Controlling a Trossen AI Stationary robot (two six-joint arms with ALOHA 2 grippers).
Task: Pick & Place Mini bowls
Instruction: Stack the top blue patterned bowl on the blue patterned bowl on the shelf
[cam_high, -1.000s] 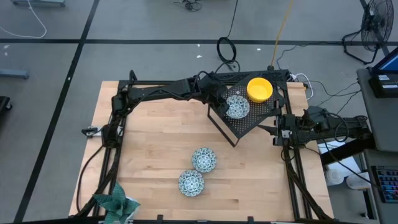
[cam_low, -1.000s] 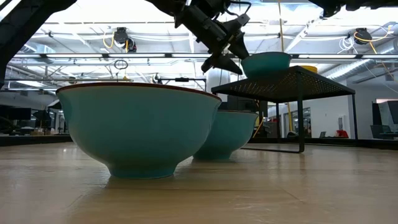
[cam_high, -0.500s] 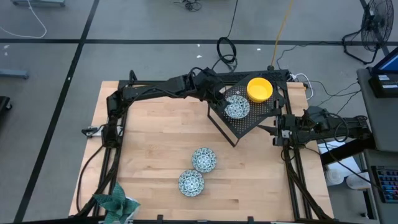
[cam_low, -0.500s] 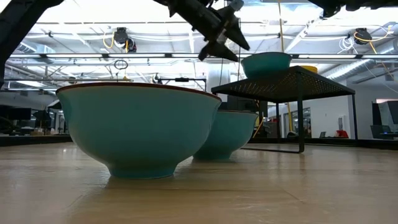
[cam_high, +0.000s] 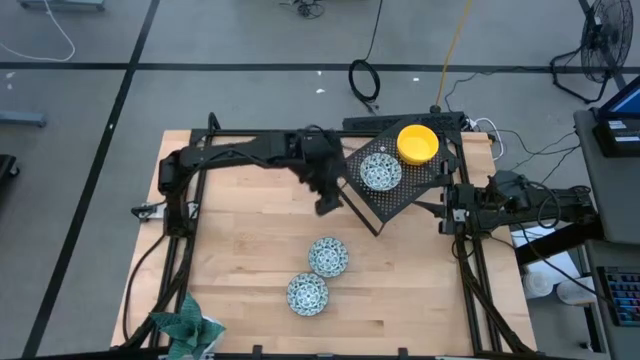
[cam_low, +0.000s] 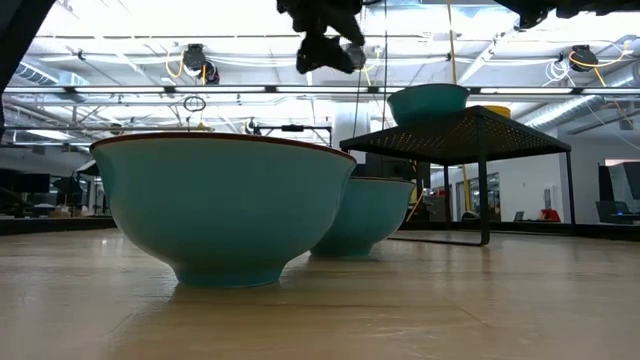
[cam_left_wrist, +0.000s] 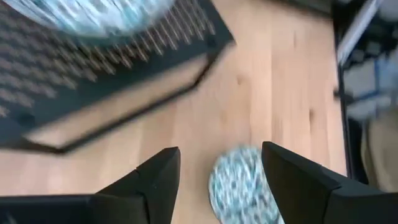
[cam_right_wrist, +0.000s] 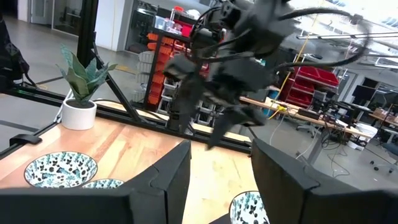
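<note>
High view | black stand (cam_high: 400, 190) beside left gripper (cam_high: 328, 203) | potted plant table corner

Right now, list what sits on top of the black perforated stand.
On the stand: one patterned bowl and one yellow bowl. The top hides whatever lies beneath it. Left gripper, open and empty, hovers beside the stand.

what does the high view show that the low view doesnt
Only the high view shows the bowls' patterned insides, the whole yellow bowl on the black stand, the green potted plant at the table's near edge, and the right gripper parked beside the stand.

Only the low view shows the bowls' plain teal outsides and the room behind.

Both show the two patterned bowls on the table, a third on the stand, and the left gripper, open and empty.
</note>
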